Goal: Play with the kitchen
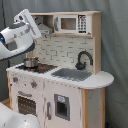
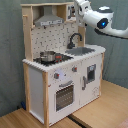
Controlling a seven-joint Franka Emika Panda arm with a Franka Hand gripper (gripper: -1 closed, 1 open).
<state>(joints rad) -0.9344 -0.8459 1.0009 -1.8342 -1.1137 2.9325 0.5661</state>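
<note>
The kitchen (image 1: 60, 97) (image 2: 50, 75) is a tall white and light-wood toy unit that appears in both exterior views. It has a black faucet (image 1: 83, 59) (image 2: 75, 39), a grey sink (image 1: 71, 74) (image 2: 82, 50), a red-ringed hob (image 1: 44, 68), an oven door (image 1: 25, 105) (image 2: 64, 96) and a grey hood (image 2: 47, 20). A small metal pot (image 1: 31, 62) (image 2: 48, 56) stands on the hob. My gripper (image 2: 80, 9) is up at the kitchen's top shelf, above the faucet. In the first exterior view my white arm (image 1: 22, 32) reaches in front of the hood.
A toy microwave (image 1: 72, 23) fills the upper shelf. Grey curtains hang behind the kitchen. The unit stands on a wooden floor (image 2: 100, 110). A white rounded body (image 1: 15, 117) fills the first exterior view's lower left corner.
</note>
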